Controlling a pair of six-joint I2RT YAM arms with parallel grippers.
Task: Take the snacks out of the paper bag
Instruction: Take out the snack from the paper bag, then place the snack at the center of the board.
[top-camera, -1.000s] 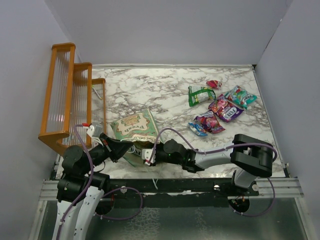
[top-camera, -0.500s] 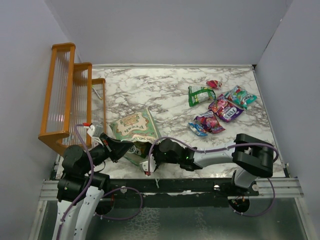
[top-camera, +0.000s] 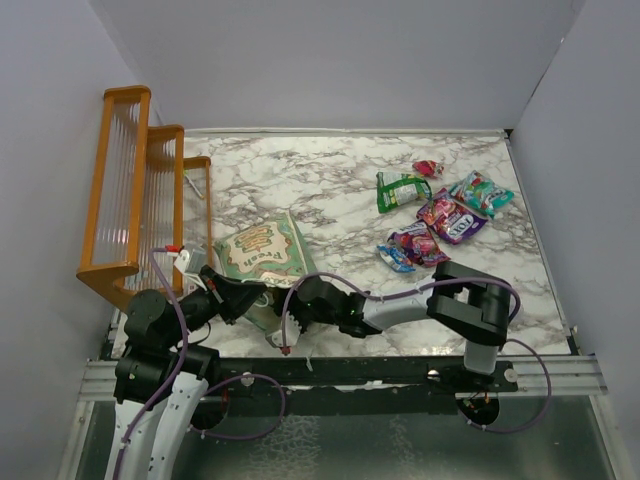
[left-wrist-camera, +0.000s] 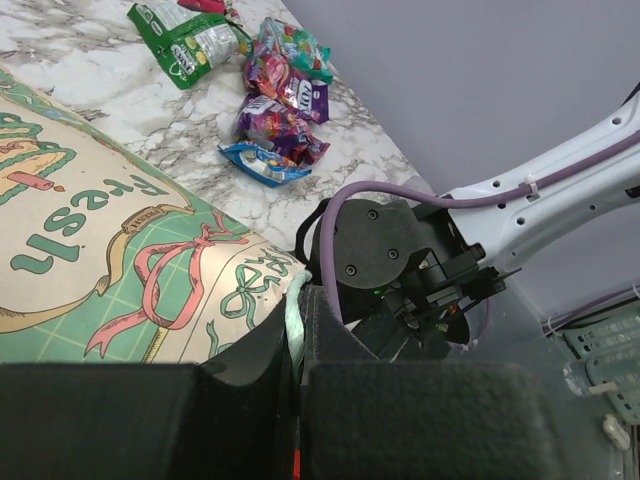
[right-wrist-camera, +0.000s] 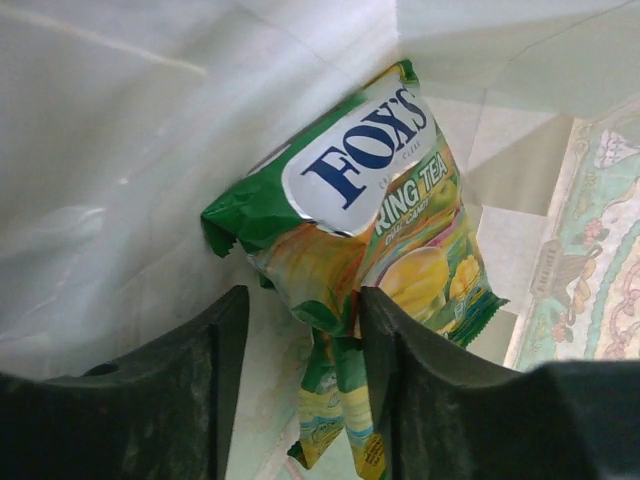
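Retrieval from inside the paper bag (top-camera: 265, 252) is judged to be the step in hand. The bag is laid flat on the desk (top-camera: 330, 180), printed panel up, and an orange rack (top-camera: 130, 190) stands just beside it. Its mint-green rim is pinched by the left claw (left-wrist-camera: 298, 335), whose fingers are pressed together on the paper edge, so the mouth is held open.

The right claw (right-wrist-camera: 300, 305) is seen within the bag's white interior. Its fingers are spread, one to each side of a green-and-yellow packet (right-wrist-camera: 370, 230), and nothing is gripped yet. Beneath that packet, what appears to be a second packet (right-wrist-camera: 335, 420) in the same colours is partly shown, though too much is cut off for certainty. Other snacks (top-camera: 440, 215) are gathered on the desk well apart from the bag, past its closed end on the right arm's side.

For a clean pick, the open fingers should be eased deeper until the packet's near crimped edge is well between them, and only then closed. The bag's white wall, just beside one finger, should be kept out of the pinch, or the whole bag would be dragged along. A firm hold on the rim is needed from the left claw while the packet is drawn straight back through the mouth. A slow pull is advised, since glossy film is likely to slip.
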